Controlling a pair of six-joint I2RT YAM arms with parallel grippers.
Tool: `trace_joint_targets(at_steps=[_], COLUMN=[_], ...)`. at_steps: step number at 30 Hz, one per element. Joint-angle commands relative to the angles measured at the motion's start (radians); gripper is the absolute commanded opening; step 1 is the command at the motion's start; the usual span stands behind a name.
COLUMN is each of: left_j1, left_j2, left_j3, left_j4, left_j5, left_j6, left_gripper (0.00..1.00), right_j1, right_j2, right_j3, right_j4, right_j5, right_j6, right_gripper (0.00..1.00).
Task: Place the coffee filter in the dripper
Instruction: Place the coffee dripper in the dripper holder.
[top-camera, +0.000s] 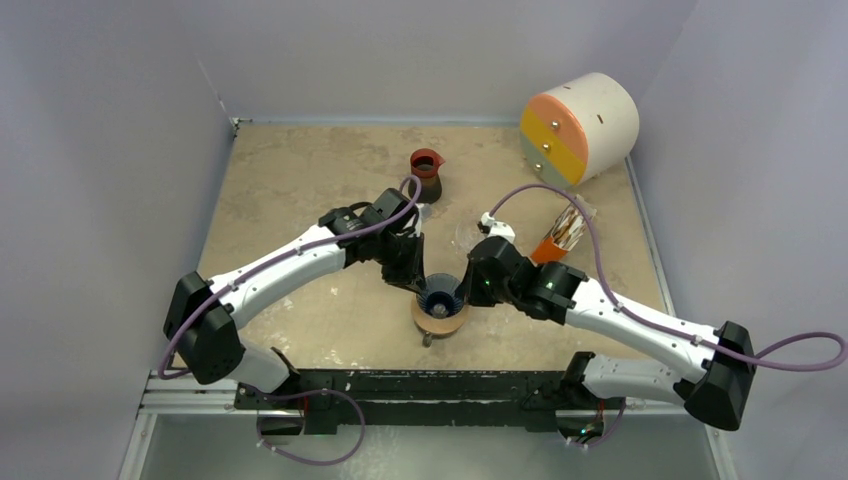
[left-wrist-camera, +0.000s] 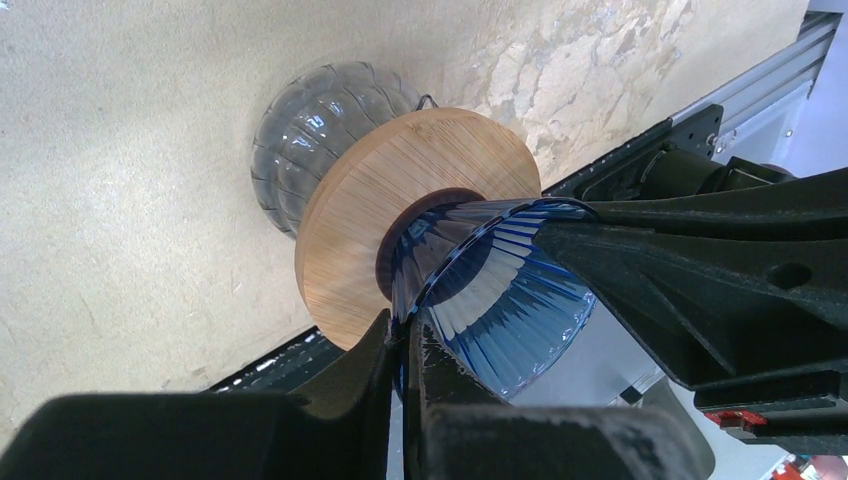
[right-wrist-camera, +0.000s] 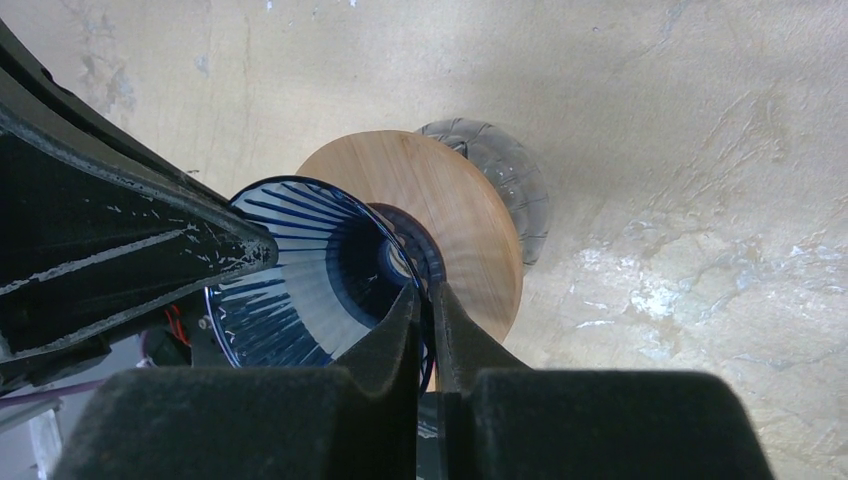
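1. My left gripper (left-wrist-camera: 403, 325) was clenched on the rim of the dripper (left-wrist-camera: 500, 300). In its wrist view the two fingers pinched the thin blue wall between them, one inside the cone and one outside.
2. My right gripper (right-wrist-camera: 428, 295) was clamped on the same rim from the opposite side, its fingers pressed together over the blue edge with only the wall between them.
3. The dripper sat at the middle of the table (top-camera: 300, 180), close to the near edge, with both my arms reaching in to meet over it.
4. It stood upright with its mouth facing up. The fine ribs running down its inside were plainly in view from both wrists.
5. Its narrow end was seated in the hole of a flat wooden ring (left-wrist-camera: 400, 190), and the ring rested on top of a clear glass cup (left-wrist-camera: 310, 130) standing on the table.
6. Behind my right gripper an orange holder (top-camera: 548, 248) stood with pale striped sheets fanned out of it. I could not tell what they were.
7. Further back, a dark cup with a red rim (top-camera: 427, 172) stood well apart from the dripper.
8. At the far right corner lay a white drum (top-camera: 600, 110) with an orange, yellow and green face.
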Motion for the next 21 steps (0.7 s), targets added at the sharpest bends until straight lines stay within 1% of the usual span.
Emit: trace_joint_targets(at_steps=[1,5,12,16,21], left_j1=[-0.003,-0.002,-0.002,-0.003,-0.003], left_j2=[0.036,0.036,0.041,0.041,0.043], left_j3=[0.016,0.035,0.061,0.078,0.103], left_j4=[-0.039,-0.049,-0.068,-0.079,-0.093], left_j5=[-0.058,-0.064,-0.069,-0.075,-0.081], left_j6=[0.036,0.041,0.049,0.054,0.063], left_gripper=[0.01,0.07,0.15,0.21,0.26], right_j1=[0.008,0.008,0.008,0.008,0.008], right_j2=[0.037,0.036,0.043,0.042,0.045], right_j3=[0.02,0.043,0.072,0.09,0.117], right_j4=[-0.139,-0.15,-0.153,-0.159,-0.164], right_j5=[-0.033,-0.033,-0.034,-0.033,-0.032], right_j6=[-0.016,-0.019,-0.022,-0.026,-0.03], right_gripper=[0.11,0.17,0.22,0.27,0.33])
